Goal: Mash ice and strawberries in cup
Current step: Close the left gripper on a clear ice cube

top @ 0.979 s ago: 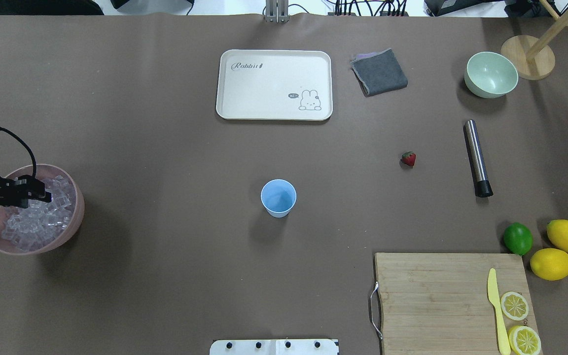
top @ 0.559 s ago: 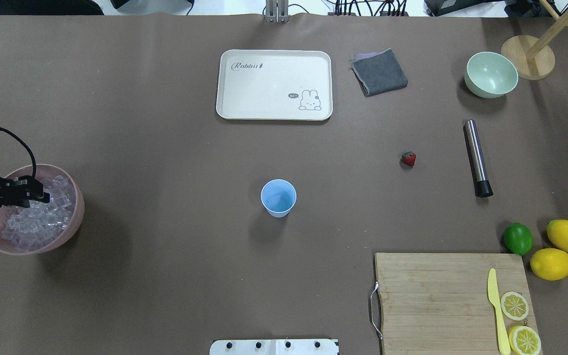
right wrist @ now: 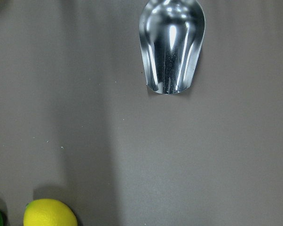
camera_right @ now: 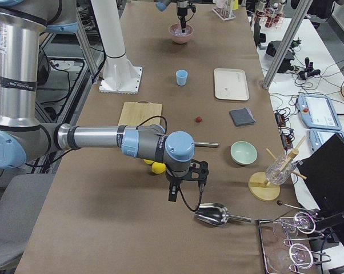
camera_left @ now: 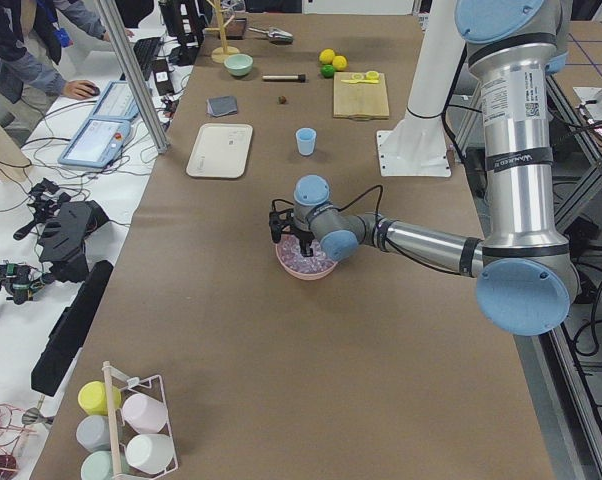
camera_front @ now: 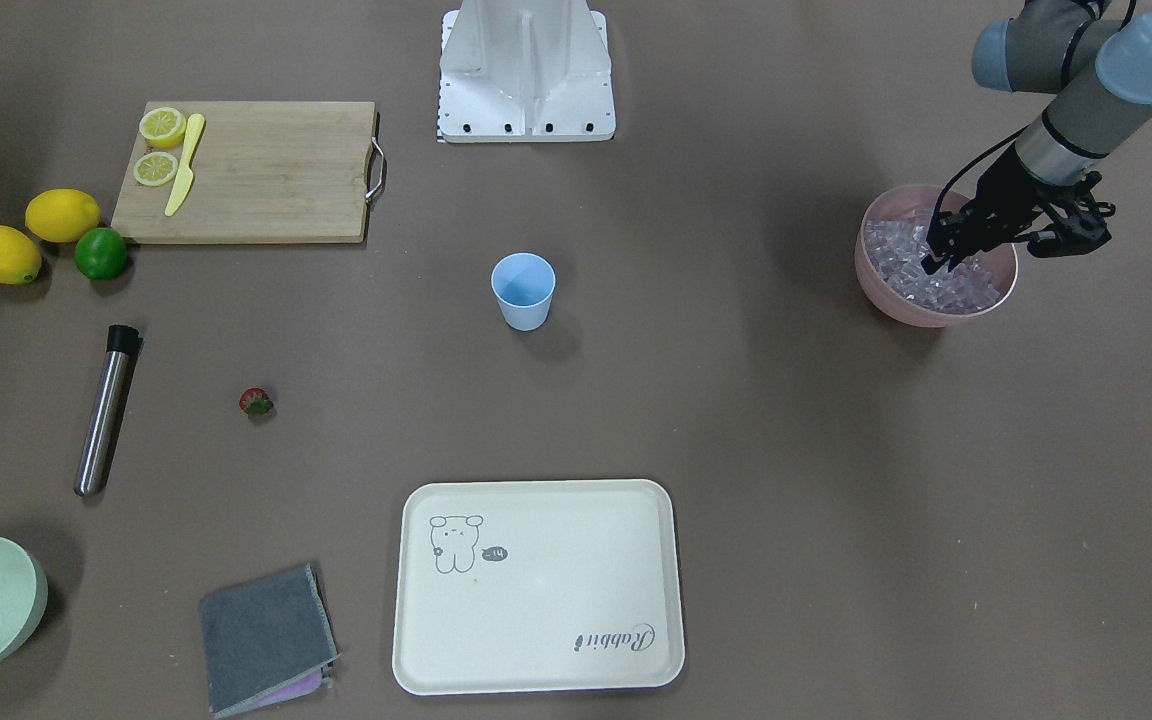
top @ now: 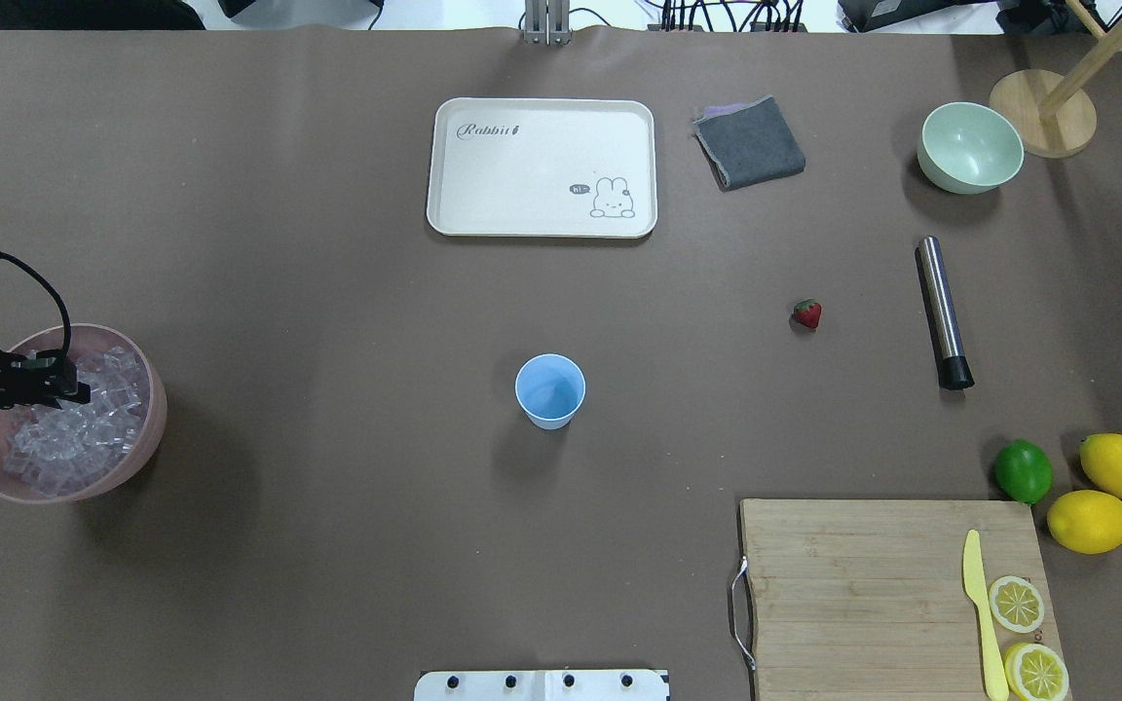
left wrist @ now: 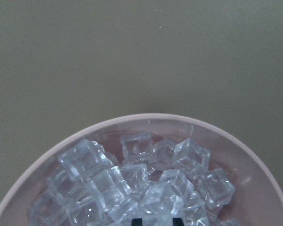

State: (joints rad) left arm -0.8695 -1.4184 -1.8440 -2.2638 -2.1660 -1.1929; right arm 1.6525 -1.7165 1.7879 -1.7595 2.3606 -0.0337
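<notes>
Ice (top: 84,428), clear cubes, is sitting heaped in the pink bowl (top: 154,419) at the table's left end. Left gripper (top: 69,382) is hanging with its fingertips down among the cubes; whether clenched or released cannot be told. Cup (top: 549,391), light blue, is standing upright mid-table, well apart. Strawberry (top: 807,313) is lying further right. Right gripper (camera_right: 172,195) is hovering near a metal scoop (camera_right: 213,213); it is open.
</notes>
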